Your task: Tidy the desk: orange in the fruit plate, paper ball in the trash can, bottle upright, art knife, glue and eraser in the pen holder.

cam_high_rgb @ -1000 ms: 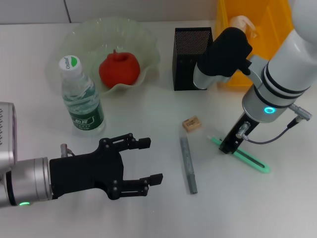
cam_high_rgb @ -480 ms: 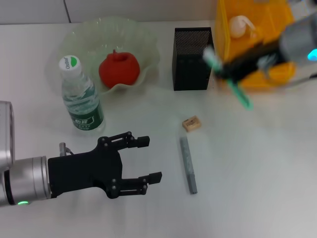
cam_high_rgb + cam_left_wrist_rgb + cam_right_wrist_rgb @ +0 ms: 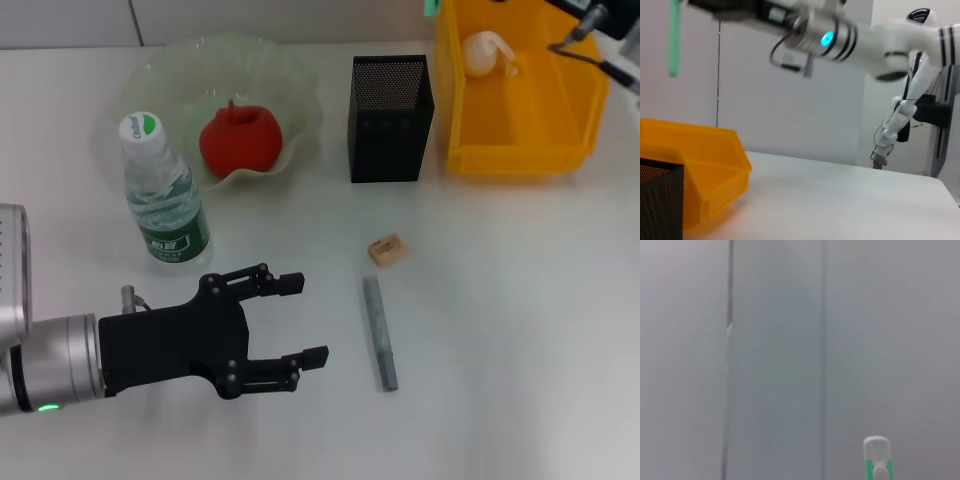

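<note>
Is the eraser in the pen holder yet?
No, the eraser lies on the desk in front of the pen holder, just beyond the far end of the glue stick.

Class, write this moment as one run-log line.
right gripper: holds art knife aloft | left gripper: open, idle | glue, eraser: on desk

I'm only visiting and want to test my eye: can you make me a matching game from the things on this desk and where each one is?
Things:
1. orange
2. paper ball
3. bottle
4. glue

Places:
A. lying flat on the desk
B. in the fruit plate
C. standing upright beside the plate
D. in the trash can

Pairs: 1-B, 2-D, 3-C, 4-A
</note>
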You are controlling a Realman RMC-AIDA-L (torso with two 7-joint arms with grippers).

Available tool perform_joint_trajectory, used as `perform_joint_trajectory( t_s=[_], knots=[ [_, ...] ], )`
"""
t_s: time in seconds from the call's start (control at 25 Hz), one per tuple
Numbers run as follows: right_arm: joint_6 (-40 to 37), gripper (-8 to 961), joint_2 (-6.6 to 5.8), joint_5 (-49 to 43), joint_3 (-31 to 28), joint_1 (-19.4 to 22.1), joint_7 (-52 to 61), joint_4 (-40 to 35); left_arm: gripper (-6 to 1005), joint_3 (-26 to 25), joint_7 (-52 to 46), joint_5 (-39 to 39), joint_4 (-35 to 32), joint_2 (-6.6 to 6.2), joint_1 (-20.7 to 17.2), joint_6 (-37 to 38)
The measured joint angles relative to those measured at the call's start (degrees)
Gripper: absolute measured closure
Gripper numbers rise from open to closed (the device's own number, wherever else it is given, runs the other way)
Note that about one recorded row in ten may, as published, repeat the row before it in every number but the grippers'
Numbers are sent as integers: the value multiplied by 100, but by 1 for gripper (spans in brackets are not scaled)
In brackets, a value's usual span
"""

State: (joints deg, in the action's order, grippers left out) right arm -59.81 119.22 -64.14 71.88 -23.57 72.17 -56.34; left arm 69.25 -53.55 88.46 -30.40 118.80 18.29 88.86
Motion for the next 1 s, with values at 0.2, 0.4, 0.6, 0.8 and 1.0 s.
perform_joint_trajectory(
  t_s=[0.2, 0.4, 0.6, 0.8, 1.0],
  knots=[
    [-68, 745, -1, 383, -469, -886, -1255, 2012, 187, 14, 2, -17, 0, 2, 0, 1],
    [-12, 737, -9, 240, -551, -1362, -1737, 2967, 187, 39, 3, -35, 9, 2, 0, -15],
    [98, 730, 15, 158, -487, -1335, -1853, 3071, 186, 39, 19, -40, 67, 2, 19, -24],
    [91, 722, 27, 121, -486, -1216, -1862, 3127, 186, 17, 20, -40, 69, 2, 24, -27],
    [-90, 496, 6, -50, -419, -808, -1160, 2488, 186, -8, 20, -47, 69, -4, 7, 5]
  ],
)
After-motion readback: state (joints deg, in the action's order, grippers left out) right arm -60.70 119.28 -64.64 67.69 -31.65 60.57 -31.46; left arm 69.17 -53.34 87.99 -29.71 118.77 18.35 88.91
